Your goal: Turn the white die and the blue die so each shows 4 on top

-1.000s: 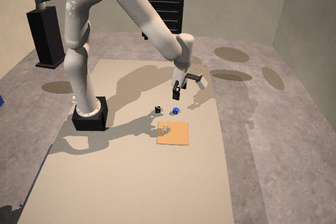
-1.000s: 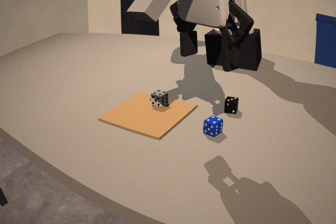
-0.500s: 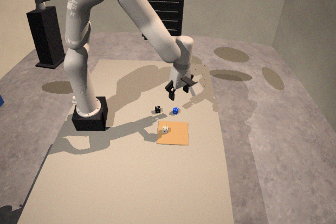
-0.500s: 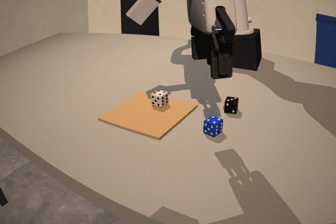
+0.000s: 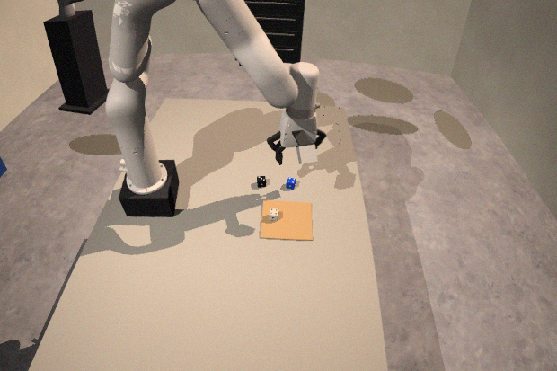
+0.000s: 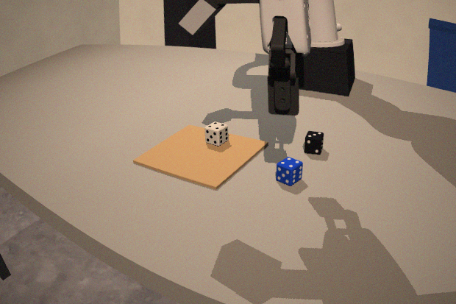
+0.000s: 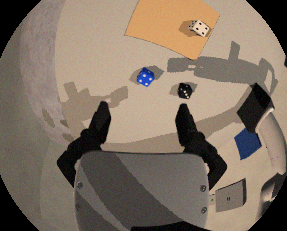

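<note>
The white die (image 5: 273,214) (image 6: 216,134) (image 7: 199,28) lies flat with 4 on top, fully on the orange mat (image 5: 292,226) (image 6: 184,167) (image 7: 149,24), near one corner. The mat lies flat on the table. The blue die (image 5: 291,182) (image 6: 289,171) (image 7: 145,77) lies flat on the table beside the mat, off it, with 4 on top. The black die (image 5: 260,181) (image 6: 314,143) (image 7: 184,90) lies flat on the table near the blue one, apparently with 3 on top. My gripper (image 6: 282,112) (image 7: 143,110) is open and empty, above the table, clear of all the dice.
The black arm base (image 5: 148,198) (image 6: 332,68) stands on the table, to the left in the top view. The pale plate on the wrist (image 5: 308,153) (image 6: 197,16) sticks out sideways from my gripper. Arm shadows cross the table near the dice.
</note>
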Motion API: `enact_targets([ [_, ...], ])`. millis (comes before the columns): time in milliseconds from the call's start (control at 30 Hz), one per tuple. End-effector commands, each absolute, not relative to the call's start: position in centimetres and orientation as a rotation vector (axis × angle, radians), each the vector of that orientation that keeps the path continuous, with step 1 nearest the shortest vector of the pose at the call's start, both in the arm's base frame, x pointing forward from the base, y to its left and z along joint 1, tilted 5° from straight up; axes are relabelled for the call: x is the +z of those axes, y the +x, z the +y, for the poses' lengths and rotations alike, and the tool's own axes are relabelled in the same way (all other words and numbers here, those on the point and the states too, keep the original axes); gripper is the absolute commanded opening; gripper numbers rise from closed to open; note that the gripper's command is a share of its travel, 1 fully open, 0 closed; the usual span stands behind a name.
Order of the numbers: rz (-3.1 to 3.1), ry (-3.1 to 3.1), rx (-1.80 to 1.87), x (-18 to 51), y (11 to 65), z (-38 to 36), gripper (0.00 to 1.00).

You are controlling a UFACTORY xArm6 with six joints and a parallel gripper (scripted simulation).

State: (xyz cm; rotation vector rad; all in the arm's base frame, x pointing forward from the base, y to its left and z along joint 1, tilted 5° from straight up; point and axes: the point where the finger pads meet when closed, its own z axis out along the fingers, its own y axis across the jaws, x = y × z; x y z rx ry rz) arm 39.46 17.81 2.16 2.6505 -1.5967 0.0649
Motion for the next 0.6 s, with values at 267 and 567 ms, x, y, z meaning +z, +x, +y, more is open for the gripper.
enact_targets([
  [267,-2.114,2.269,0.107,1.4,39.3,17.9,1.00],
  [567,-2.382,2.000,0.113,0.9,39.1,17.9,1.00],
])
